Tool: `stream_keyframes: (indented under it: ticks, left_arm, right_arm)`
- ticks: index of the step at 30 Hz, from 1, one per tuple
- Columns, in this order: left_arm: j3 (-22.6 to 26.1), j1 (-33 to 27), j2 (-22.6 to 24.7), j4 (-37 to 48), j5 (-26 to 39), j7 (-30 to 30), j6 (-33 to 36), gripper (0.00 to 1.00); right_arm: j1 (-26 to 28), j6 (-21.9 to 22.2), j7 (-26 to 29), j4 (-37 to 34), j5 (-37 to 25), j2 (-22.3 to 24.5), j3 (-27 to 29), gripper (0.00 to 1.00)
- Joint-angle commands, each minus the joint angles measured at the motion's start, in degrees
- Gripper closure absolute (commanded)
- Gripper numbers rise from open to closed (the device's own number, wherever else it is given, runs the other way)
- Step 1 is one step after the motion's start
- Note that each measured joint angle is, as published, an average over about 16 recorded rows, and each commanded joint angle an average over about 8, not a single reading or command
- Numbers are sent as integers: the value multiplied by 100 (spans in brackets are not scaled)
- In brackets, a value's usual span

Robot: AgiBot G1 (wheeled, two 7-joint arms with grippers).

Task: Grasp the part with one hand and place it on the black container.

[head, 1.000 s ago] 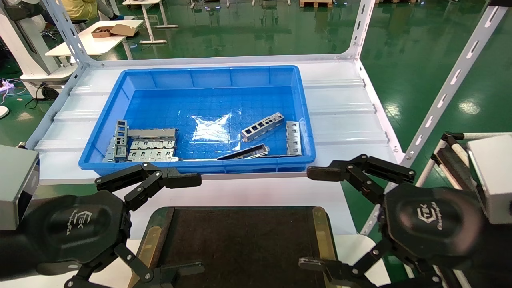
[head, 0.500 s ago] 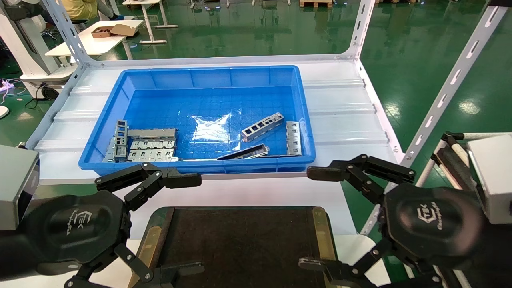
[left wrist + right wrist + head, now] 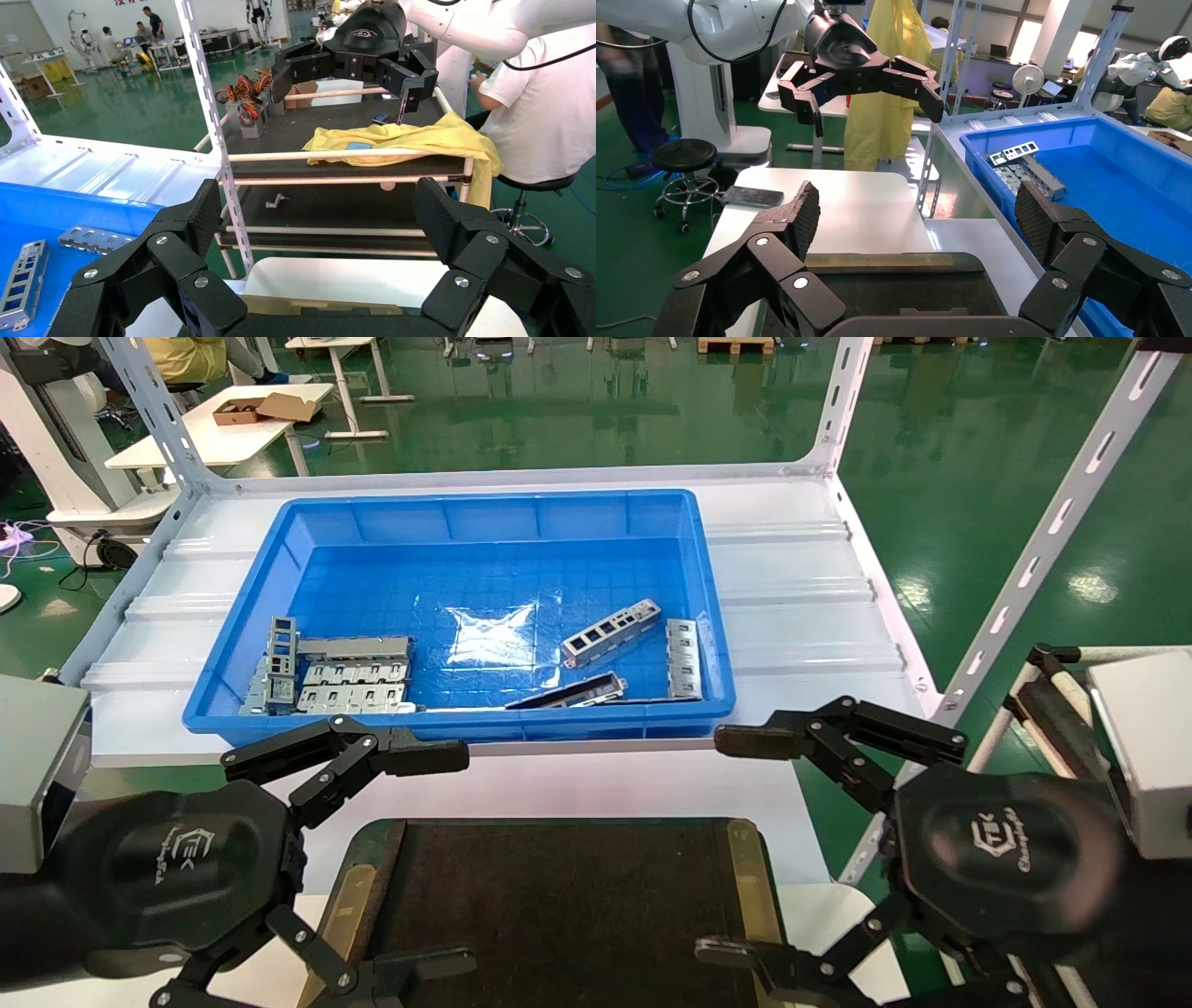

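We have not begun: the slim light-silver stamped metal part (image 3: 611, 631) lies in the big blue plastic bin (image 3: 251, 617), untouched. Our left end effector (image 3: 424, 859) and right end effector (image 3: 736, 845) flank the bare matte black container (image 3: 559, 896), both spread wide, holding nothing.

The head camera looked forward and steeply down, close over the blue bin (image 3: 484, 523) and black container (image 3: 559, 896). Each wrist camera sat right behind its own spread jaws, facing sideways across the table toward the opposite arm. All three views shared the bin (image 3: 42, 210) (image 3: 1088, 140).
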Motion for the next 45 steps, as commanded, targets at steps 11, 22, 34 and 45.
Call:
stream_keyframes:
  ticks: [11,22,34,45]
  left_arm:
    - [-1,0,0,0,1,0,2,0]
    - [59,-131,126,56,227,92,-153,0]
    - [259,-557,615,435,893,166,-826,0]
    - [634,-1167,1455,1167,1643,112,-1579,0]
  right_arm:
    - [0,0,0,0,0,0,0,0]
    - [2,-2,-2,-4,1,0,-2,0]
    - [4,-2,-4,-5,2,0,-5,0]
    - [5,-1,-5,-6,4,1,-8,0]
